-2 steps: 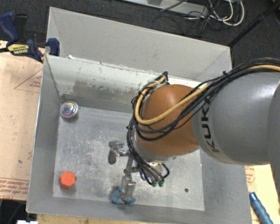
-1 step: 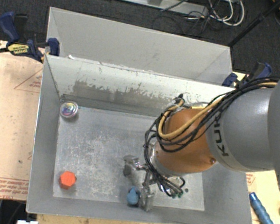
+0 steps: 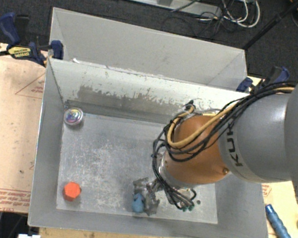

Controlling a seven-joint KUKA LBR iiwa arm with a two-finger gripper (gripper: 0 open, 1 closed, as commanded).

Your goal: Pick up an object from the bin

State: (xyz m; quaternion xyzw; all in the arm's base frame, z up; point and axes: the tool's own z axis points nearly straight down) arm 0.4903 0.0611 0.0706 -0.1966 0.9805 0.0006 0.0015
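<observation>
– Small blue piece [image 3: 138, 203]: is that the one being picked?

– It looks like it. Taking the orange hexagonal piece [image 3: 72, 190] as the marker, the blue piece lies well off to its right in the view. It sits about as close to the front wall of the grey metal bin [image 3: 108, 154] as the marker does. The claw [image 3: 145, 196] is down at floor level right on top of it, touching or all but touching.

– Is the claw clenched on it or released?

– I cannot tell. Cables and the arm's own bulk crowd that spot, so I won't say the piece is held.

– What else is in there?

– 3 loose things in all. Besides those 2, a shiny silver round thing [image 3: 73, 116] sits behind the orange piece, slightly to its left, in the far corner of the floor. Both are well apart from the claw.

– So how far along is the task?

– My reading is that the reach down is done and the claw is at its target. The blue piece rests on the bin floor, so nothing is lifted yet. What is left is a sure grasp and then raising it clear of the bin.
</observation>
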